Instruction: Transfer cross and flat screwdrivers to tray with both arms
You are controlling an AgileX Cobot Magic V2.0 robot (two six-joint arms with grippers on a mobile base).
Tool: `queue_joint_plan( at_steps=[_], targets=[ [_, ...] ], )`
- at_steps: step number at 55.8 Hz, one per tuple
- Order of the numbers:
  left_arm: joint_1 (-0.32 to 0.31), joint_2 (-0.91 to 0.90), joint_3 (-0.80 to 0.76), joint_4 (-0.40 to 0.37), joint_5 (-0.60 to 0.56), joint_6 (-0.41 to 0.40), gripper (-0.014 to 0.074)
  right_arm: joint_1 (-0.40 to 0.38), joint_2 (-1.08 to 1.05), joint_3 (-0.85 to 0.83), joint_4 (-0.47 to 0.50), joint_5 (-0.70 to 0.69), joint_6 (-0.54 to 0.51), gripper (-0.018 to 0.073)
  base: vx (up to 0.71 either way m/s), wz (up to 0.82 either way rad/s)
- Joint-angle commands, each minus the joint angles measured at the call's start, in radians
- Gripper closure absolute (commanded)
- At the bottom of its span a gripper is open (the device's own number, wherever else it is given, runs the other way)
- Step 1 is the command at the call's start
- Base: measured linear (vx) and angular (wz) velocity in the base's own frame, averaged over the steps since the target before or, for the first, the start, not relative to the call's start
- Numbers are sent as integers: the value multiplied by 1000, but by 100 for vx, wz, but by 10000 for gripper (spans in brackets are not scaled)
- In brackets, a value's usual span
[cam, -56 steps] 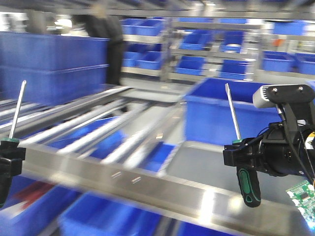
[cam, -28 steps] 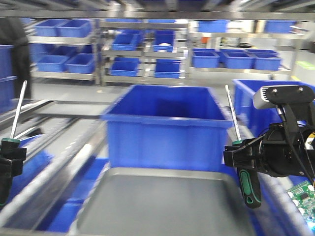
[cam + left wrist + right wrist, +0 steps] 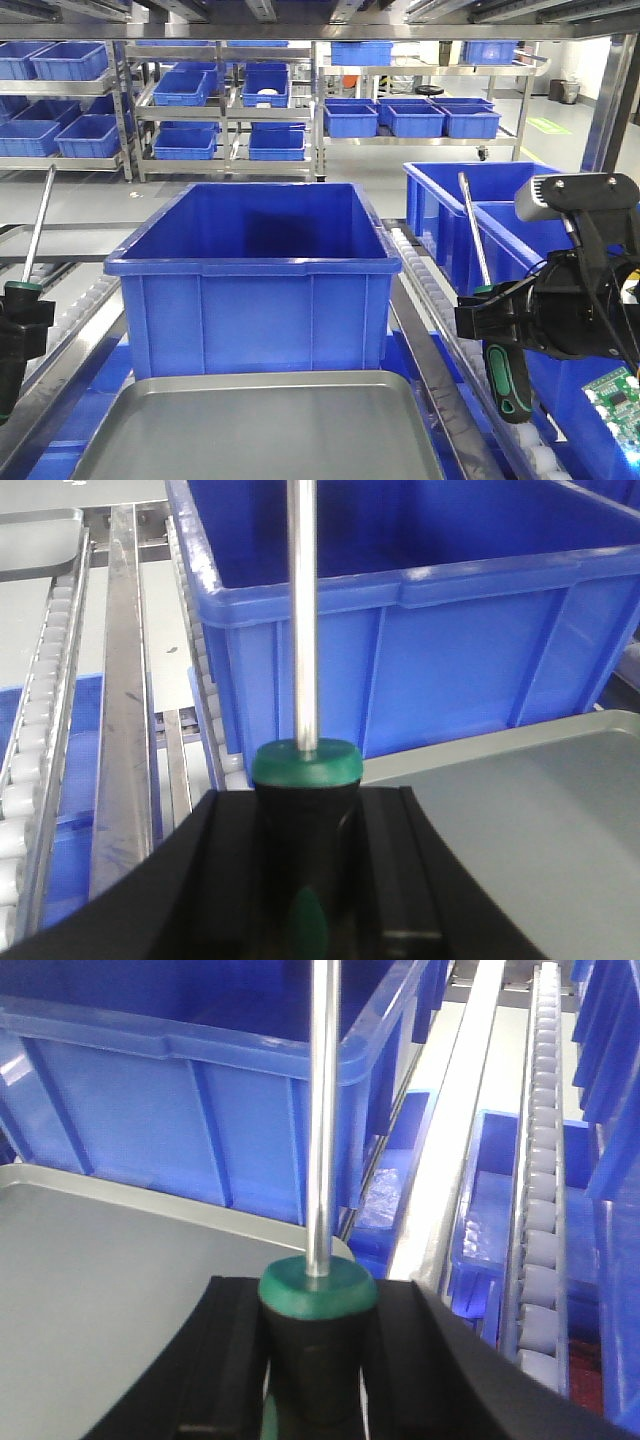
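My left gripper [image 3: 20, 325] at the left edge is shut on a screwdriver [image 3: 37, 225] with a black and green handle, silver shaft pointing up. In the left wrist view the gripper [image 3: 305, 830] clamps the handle [image 3: 305, 780]. My right gripper [image 3: 490, 318], with a silver-grey camera box above, is shut on the other screwdriver [image 3: 474, 230], its handle [image 3: 508, 380] hanging below. In the right wrist view the gripper [image 3: 318, 1330] clamps that handle [image 3: 318, 1295]. The grey metal tray [image 3: 260, 430] lies low in the middle between both grippers; it also shows in the left wrist view [image 3: 540, 810] and the right wrist view [image 3: 120, 1260].
A deep blue bin [image 3: 255, 270] stands just behind the tray. More blue bins [image 3: 470, 215] sit at the right behind my right arm. Roller rails [image 3: 440, 330] run along both sides of the tray. Shelves of blue bins [image 3: 240, 100] fill the background.
The whole scene has swept sideways as the base turned: the blurred rails gave way to the blue bin and grey tray, now centred and sharp. Both grippers hold their screwdrivers unchanged.
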Motion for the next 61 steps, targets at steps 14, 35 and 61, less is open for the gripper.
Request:
queue_joint_plan(
  at_steps=[14, 35, 61],
  targets=[
    [-4, -20, -31, -18, -87, -7, 599, -3, -29, -38, 1, -82, -1, 567, 0, 0],
    [-4, -20, -31, -18, -95, -7, 599, -3, -29, -38, 2, -82, -1, 567, 0, 0],
    [-4, -19, -31, -49, -119, -7, 599, 0, -27, -38, 87, -113, -3, 567, 0, 0]
  ],
)
